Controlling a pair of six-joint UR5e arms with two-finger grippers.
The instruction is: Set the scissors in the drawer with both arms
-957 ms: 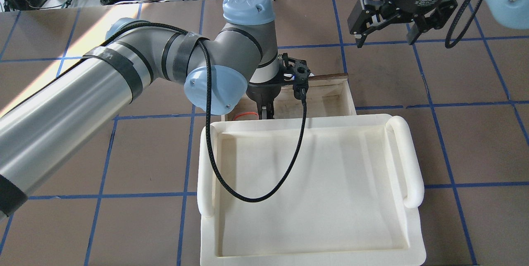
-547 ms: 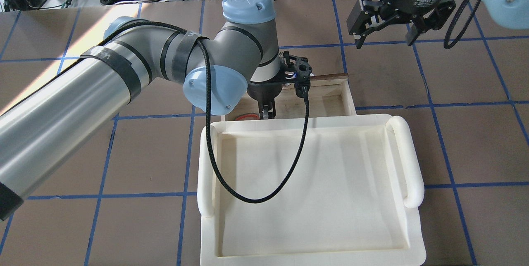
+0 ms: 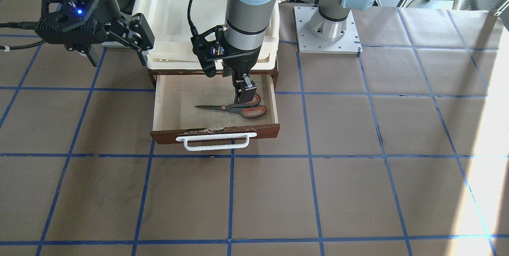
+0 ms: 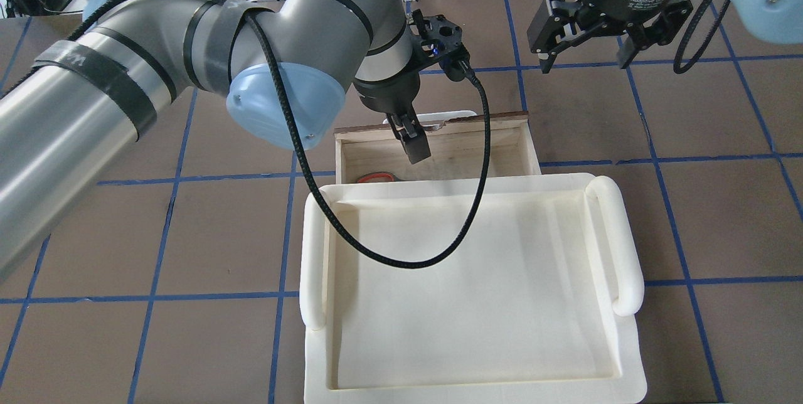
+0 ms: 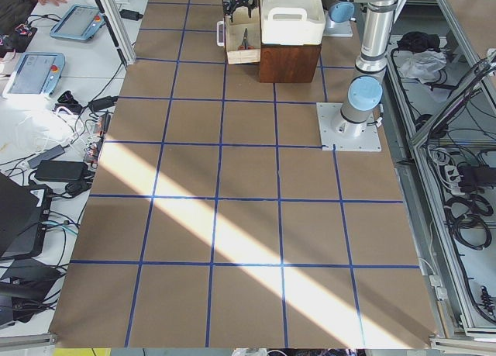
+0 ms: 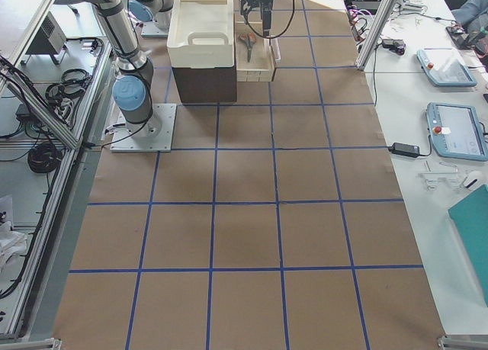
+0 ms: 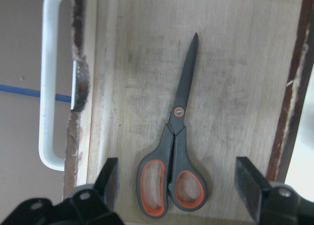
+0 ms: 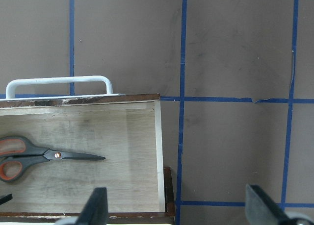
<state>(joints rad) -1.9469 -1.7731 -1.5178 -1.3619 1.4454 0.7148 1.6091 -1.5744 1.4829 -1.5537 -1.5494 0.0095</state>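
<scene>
Left pincer [image 3: 245, 94] released over scissors [image 3: 234, 109] in drawer [image 3: 175, 107]

Left pincer: fingers [image 7: 110, 178] spread wide, gripping nothing, raised well clear of the grey and orange handle loops. Scissors: flat on pale drawer bottom, blades closed, tips toward robot's right, loops in drawer's left half. Drawer: pulled out, white bar handle [image 3: 214, 143] on its front, rear part tucked under cream tray [image 4: 477, 181]. Right pincer [image 4: 584, 65]: also released, holding nothing, raised over brown worktop [image 3: 358, 168] off drawer's right side, well apart from scissors. Blue grid lines [image 3: 310, 156] across worktop.
</scene>
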